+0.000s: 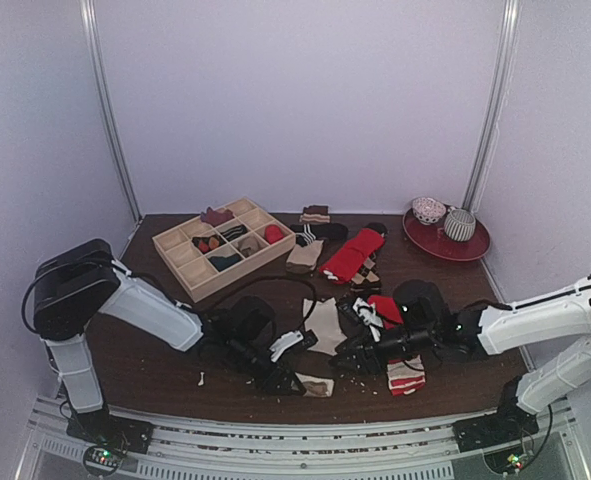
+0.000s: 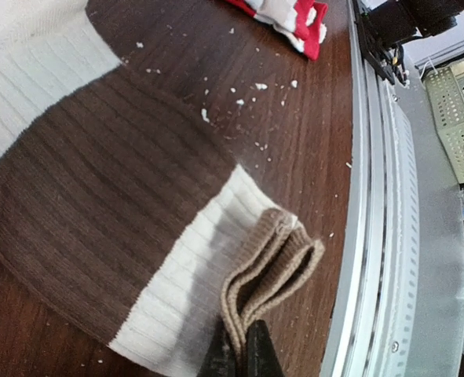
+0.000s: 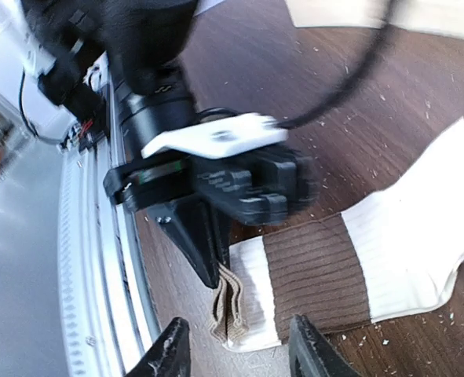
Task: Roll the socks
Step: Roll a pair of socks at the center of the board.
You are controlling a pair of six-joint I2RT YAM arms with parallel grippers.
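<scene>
Near edge: a grey metal rail [image 2: 373, 236] borders the desk [image 2: 294, 157], a dark wood-grain surface strewn with pale flecks [image 2: 259, 85]. Just inside the rail, the left tool [image 2: 235, 344] is closed narrow on the folded tan end of the cream sock [image 2: 98, 204], pinching the ribbed fabric from above. The right tool [image 3: 235, 349] stands wide, one finger to either side of that same tan end; whether it touches cannot be told. From the pinch the sock lies flat across the desk: white stripe, brown band, then cream body. The red sock with a white-striped end [image 1: 405, 375] lies just right of it, partly under the right arm. Farther back: a divided wooden box [image 1: 175, 250] holding small rolled items, a plain red sock [image 1: 353, 255], and a red plate [image 1: 475, 248] carrying two bowls. Pale lilac walls [image 1: 305, 100] enclose the cell.
</scene>
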